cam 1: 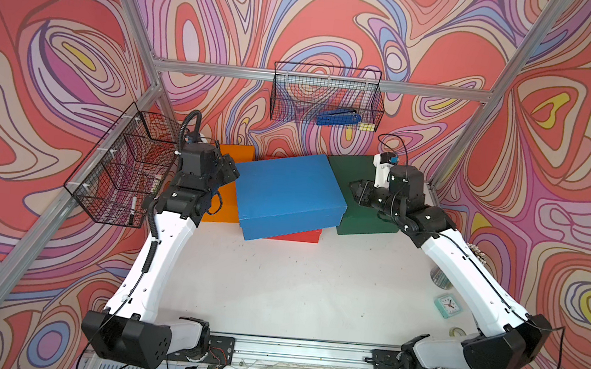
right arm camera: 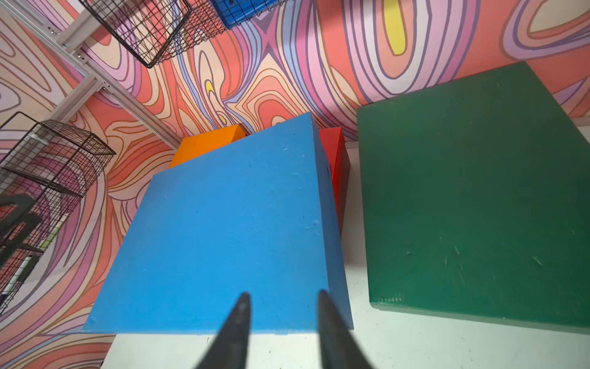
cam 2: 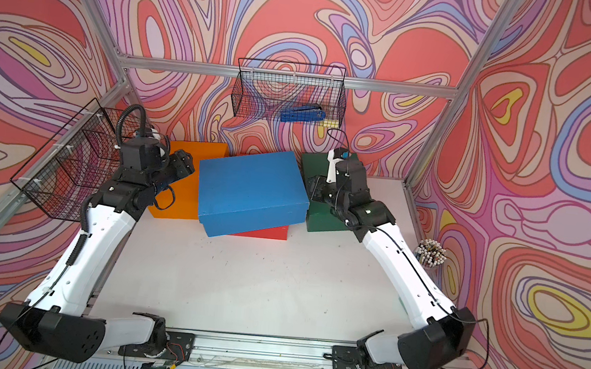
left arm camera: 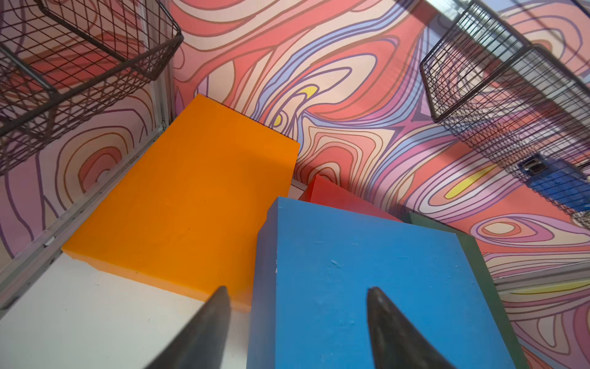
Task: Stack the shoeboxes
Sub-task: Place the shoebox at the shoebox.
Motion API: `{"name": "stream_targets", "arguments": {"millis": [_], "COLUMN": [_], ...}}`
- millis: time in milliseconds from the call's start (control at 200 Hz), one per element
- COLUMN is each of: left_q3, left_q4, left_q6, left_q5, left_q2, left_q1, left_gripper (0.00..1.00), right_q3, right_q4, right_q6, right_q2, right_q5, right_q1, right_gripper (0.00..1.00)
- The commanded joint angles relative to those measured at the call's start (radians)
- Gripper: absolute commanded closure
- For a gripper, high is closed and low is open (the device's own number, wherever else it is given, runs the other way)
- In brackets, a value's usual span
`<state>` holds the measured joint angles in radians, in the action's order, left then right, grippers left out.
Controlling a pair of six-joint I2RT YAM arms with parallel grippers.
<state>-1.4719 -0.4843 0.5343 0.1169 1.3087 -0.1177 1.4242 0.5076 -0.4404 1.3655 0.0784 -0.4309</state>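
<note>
Blue shoebox (cam 1: 288, 188) sits skewed on red shoebox (cam 1: 300, 234) — left gripper (left arm camera: 297, 288) jaws wide apart, right gripper (right arm camera: 282, 293) narrowly parted — both empty.

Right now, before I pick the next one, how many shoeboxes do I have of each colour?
Orange lidded cardboard shoebox: 1
Red lidded cardboard shoebox: 1
Blue lidded cardboard shoebox: 1
Dark green lidded cardboard shoebox: 1
Total: 4
</note>
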Motion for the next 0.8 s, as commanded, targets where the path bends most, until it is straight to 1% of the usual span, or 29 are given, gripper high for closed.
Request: {"name": "stream_targets", "arguments": {"millis": [0, 70, 110, 230, 280, 331, 381, 531, 631, 791], "left_q3": [-0.066, -0.118, -0.152, -0.277, -0.334, -0.375, -0.405, -0.477, -0.544, -0.552], "left_q4": [-0.011, -0.020, -0.020, -0.049, -0.068, -0.076, -0.074, -0.058, -0.095, -0.097], "left_q6": [-0.051, -0.033, -0.025, 0.007, 0.025, 0.035, 0.038, 0.021, 0.015, 0.020], "left_q5": [-0.004, -0.060, -0.110, -0.257, -0.301, -0.319, -0.311, -0.322, -0.333, -0.329], "left_q2": [0.074, 0.139, 0.184, 0.341, 0.406, 0.460, 0.501, 0.592, 0.652, 0.696], "left_q1": [0.013, 0.036, 0.051, 0.097, 0.113, 0.121, 0.124, 0.125, 0.125, 0.125], "left_gripper": [0.62, 0.73, 0.80, 0.95, 1.00, 1.00, 1.00, 1.00, 1.00, 1.00], "right_q3": [-0.074, -0.129, -0.157, -0.222, -0.233, -0.238, -0.246, -0.263, -0.247, -0.169], "right_q4": [0.073, 0.071, 0.064, 0.022, 0.006, -0.007, -0.027, -0.093, -0.121, -0.112], "right_q6": [-0.050, -0.078, -0.090, -0.134, -0.146, -0.151, -0.161, -0.179, -0.181, -0.131], "right_q2": [-0.039, -0.059, -0.067, -0.059, -0.049, -0.036, -0.023, 0.034, 0.094, 0.190], "right_q5": [0.031, 0.052, 0.058, 0.093, 0.110, 0.126, 0.134, 0.161, 0.175, 0.140], "right_q1": [-0.004, -0.013, -0.021, -0.029, -0.031, -0.032, -0.033, -0.038, -0.038, -0.038], "right_gripper": [0.95, 1.00, 1.00, 1.00, 1.00, 1.00, 1.00, 1.00, 1.00, 1.00]}}
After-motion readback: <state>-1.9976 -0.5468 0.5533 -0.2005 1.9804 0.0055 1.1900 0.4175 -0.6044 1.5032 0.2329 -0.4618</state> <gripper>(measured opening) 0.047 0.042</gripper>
